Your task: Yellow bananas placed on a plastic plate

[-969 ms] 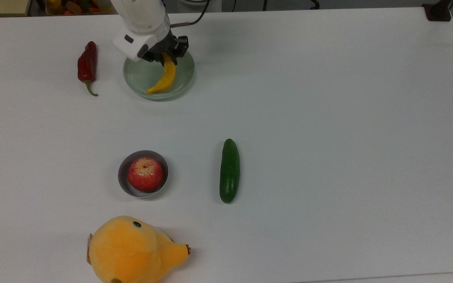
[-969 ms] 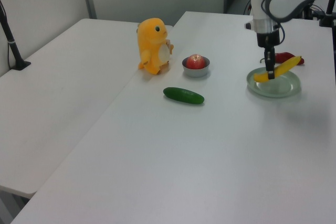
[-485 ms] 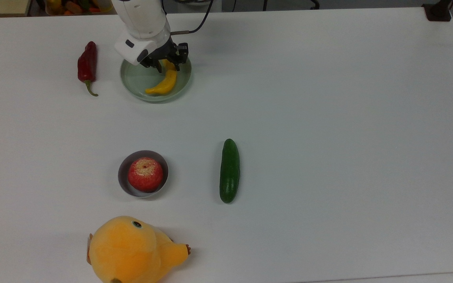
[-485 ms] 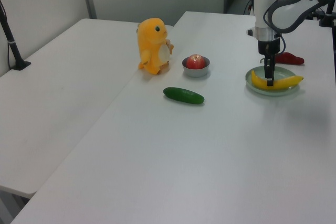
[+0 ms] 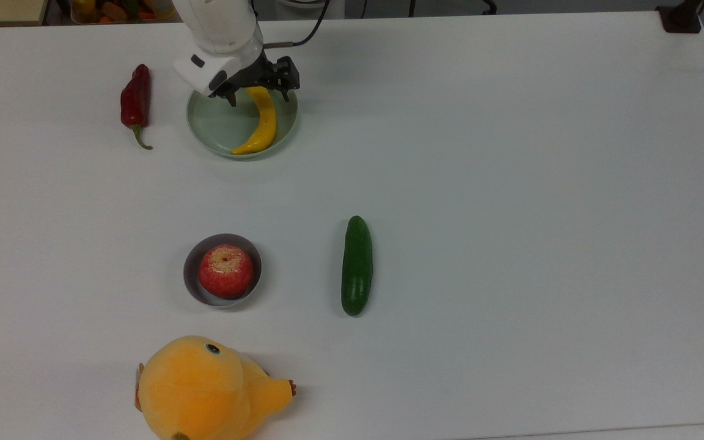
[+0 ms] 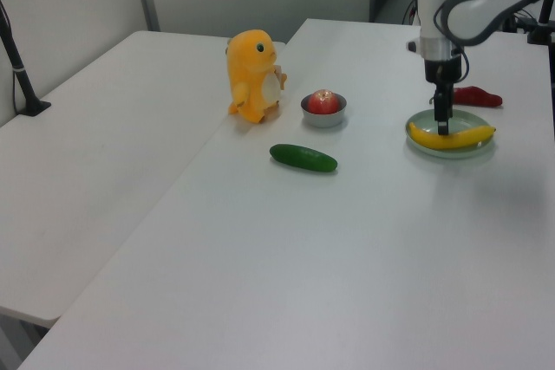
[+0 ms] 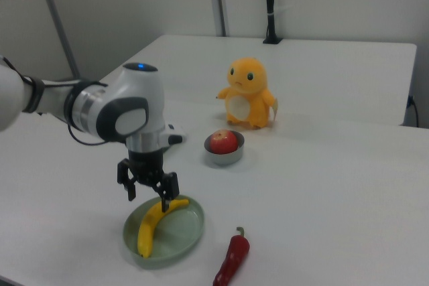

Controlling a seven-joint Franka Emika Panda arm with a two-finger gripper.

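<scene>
Fingers spread wide on the black two-finger gripper (image 5: 258,91), released above the curved yellow banana (image 5: 260,122)!
Banana lies free between them, inside the round pale-green plastic plate (image 5: 208,125).

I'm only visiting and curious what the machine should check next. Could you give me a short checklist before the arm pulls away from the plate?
1. Banana lying inside the plate: ok; one tip reaches the rim nearest the top view's bottom.
2. End effector open: ok; in the right view its fingers stand spread, one on each side of the banana's end.
3. Fingers clear of the banana: cannot tell; one fingertip sits very close to it.
4. Plate flat on the table: ok.
5. Red chili out of the way: ok; it lies apart, off the plate's left in the top view.
</scene>
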